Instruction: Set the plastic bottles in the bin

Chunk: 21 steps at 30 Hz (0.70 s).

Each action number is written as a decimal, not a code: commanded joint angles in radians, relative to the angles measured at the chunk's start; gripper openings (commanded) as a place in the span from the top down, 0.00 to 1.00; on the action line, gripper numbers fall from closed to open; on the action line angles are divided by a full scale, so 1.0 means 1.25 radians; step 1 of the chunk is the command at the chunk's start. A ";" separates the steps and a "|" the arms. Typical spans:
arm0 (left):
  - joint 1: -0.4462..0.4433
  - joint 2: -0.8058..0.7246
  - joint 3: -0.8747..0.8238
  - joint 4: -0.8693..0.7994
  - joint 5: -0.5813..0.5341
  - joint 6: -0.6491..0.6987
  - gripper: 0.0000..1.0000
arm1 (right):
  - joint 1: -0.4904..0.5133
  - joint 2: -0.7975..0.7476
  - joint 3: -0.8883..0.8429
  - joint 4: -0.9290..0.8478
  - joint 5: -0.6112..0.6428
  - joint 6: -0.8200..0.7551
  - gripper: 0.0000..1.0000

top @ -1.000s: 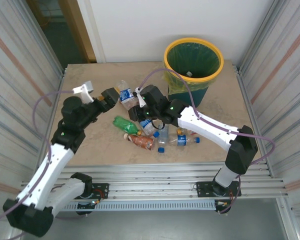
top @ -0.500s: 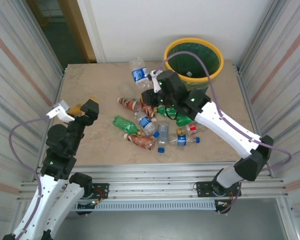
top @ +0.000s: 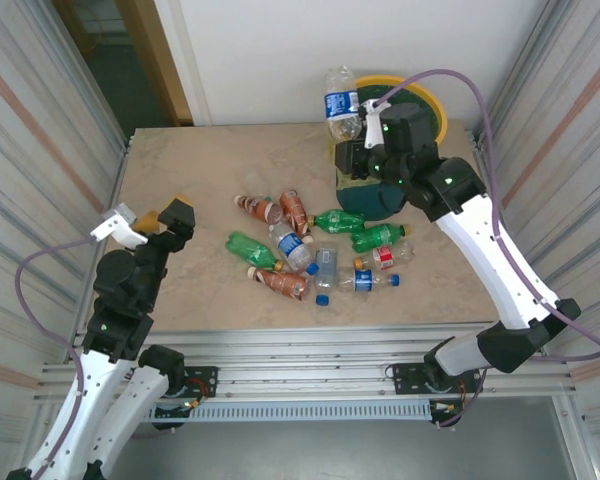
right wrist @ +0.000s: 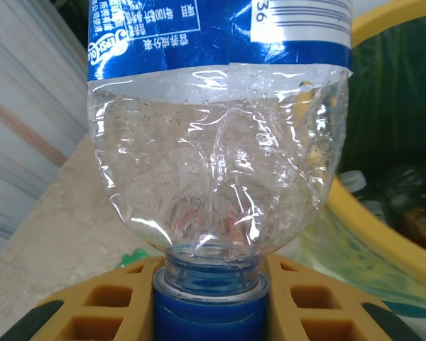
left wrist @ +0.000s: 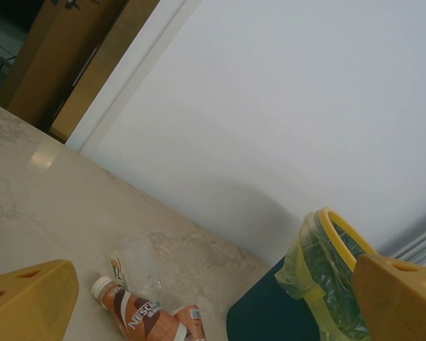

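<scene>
My right gripper (top: 362,128) is shut on the blue cap (right wrist: 207,312) of a clear plastic bottle (top: 340,101) with a blue label. The bottle (right wrist: 220,156) hangs in the air just left of the bin's yellow rim (top: 435,110). The bin (right wrist: 387,238) has a green liner and some bottles inside. Several more plastic bottles lie mid-table: brown ones (top: 259,208), green ones (top: 341,220) and clear ones (top: 295,250). At the left, my left gripper (top: 170,215) stands open and empty, its yellow fingers (left wrist: 28,298) wide apart.
The left wrist view takes in a brown Nescafe bottle (left wrist: 138,312), a clear bottle (left wrist: 138,263) and the dark bin wall (left wrist: 270,312). Corrugated metal walls (top: 40,150) close in both sides of the table. A clear bottle's blue cap (top: 322,298) lies near the front edge.
The right arm has lifted the clear bottle out of the pile, up and right to the bin's rim. The left arm pulled back to the left earlier and has since held still.
</scene>
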 commanded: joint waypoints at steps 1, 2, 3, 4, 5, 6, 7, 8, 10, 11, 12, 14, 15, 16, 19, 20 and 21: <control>0.002 0.003 -0.011 0.004 -0.012 0.001 0.01 | -0.045 0.023 0.055 -0.059 -0.004 -0.040 0.96; 0.001 0.005 -0.010 0.004 -0.010 0.000 0.01 | -0.063 0.034 0.087 -0.071 -0.007 -0.041 0.96; 0.000 0.007 -0.010 0.004 -0.010 -0.002 0.01 | -0.080 0.044 0.099 -0.081 -0.014 -0.041 0.96; 0.001 0.009 -0.010 0.004 -0.009 -0.003 0.01 | -0.094 0.054 0.107 -0.087 -0.020 -0.040 0.96; 0.001 0.012 -0.009 0.004 -0.007 -0.004 0.01 | -0.110 0.063 0.115 -0.093 -0.030 -0.040 0.96; 0.000 0.013 -0.009 0.004 -0.006 -0.004 0.01 | -0.124 0.071 0.121 -0.094 -0.040 -0.041 0.96; 0.001 0.017 -0.008 0.003 -0.005 -0.006 0.01 | -0.134 0.078 0.124 -0.093 -0.044 -0.041 0.96; 0.001 0.020 -0.006 0.003 -0.002 -0.007 0.01 | -0.148 0.087 0.130 -0.092 -0.053 -0.040 0.96; 0.001 0.025 -0.004 0.004 0.002 -0.007 0.01 | -0.173 0.108 0.145 -0.092 -0.074 -0.041 0.96; 0.001 0.028 -0.004 0.003 0.006 -0.008 0.01 | -0.185 0.123 0.156 -0.096 -0.085 -0.040 0.96; 0.001 0.030 -0.002 0.003 0.009 -0.009 0.01 | -0.202 0.140 0.171 -0.102 -0.098 -0.040 0.95; 0.001 0.032 0.000 0.005 0.009 -0.009 0.01 | -0.228 0.178 0.202 -0.117 -0.118 -0.041 0.95; 0.001 0.034 0.000 0.005 0.009 -0.009 0.01 | -0.240 0.197 0.220 -0.130 -0.128 -0.041 0.95; 0.001 0.035 0.000 0.004 0.009 -0.009 0.01 | -0.249 0.215 0.239 -0.140 -0.140 -0.043 0.95; 0.001 0.037 0.001 0.005 0.009 -0.010 0.01 | -0.273 0.273 0.282 -0.161 -0.165 -0.048 0.95; 0.001 0.038 0.002 0.004 0.009 -0.011 0.01 | -0.279 0.296 0.294 -0.168 -0.172 -0.051 0.95; 0.002 0.039 0.004 0.004 0.009 -0.010 0.01 | -0.284 0.313 0.305 -0.173 -0.179 -0.053 0.94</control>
